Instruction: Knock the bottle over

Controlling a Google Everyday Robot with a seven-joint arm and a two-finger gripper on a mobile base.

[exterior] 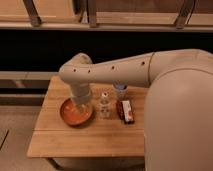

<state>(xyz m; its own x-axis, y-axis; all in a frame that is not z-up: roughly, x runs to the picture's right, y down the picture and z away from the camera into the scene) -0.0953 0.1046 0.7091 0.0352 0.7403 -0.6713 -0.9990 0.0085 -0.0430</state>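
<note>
1. Camera view: a thick cream-coloured robot arm (pixel 115 72) reaches in from the right, bends at a rounded elbow and drops straight down toward a light wooden slatted table (pixel 75 142).
2. The gripper (pixel 78 107) is at the lower end of that arm, hanging over a shallow round orange bowl (pixel 75 116) on the left part of the table. Its tip seems to sit within the bowl's rim, though I cannot tell whether it touches the bowl.
3. The wrist housing covers most of the gripper, which is partly open and closing; I cannot tell whether it has hold of anything.
4. The small clear plastic bottle with a whitish cap and pale label (pixel 104 105) stands upright on the table just to the right of the gripper. It is near the gripper but apart from it, and a narrow strip of wood shows between the bottle and the bowl's rim.
5. Further right of the gripper and a little further back stands a clear container with a blue cap (pixel 120 90), its top close under the arm.
6. A dark rectangular packet with a white and red label (pixel 126 111) lies flat on the far side of the bottle from the gripper.
7. The robot's bulky cream body (pixel 180 125) fills the right side and hides the table's right edge.
</note>
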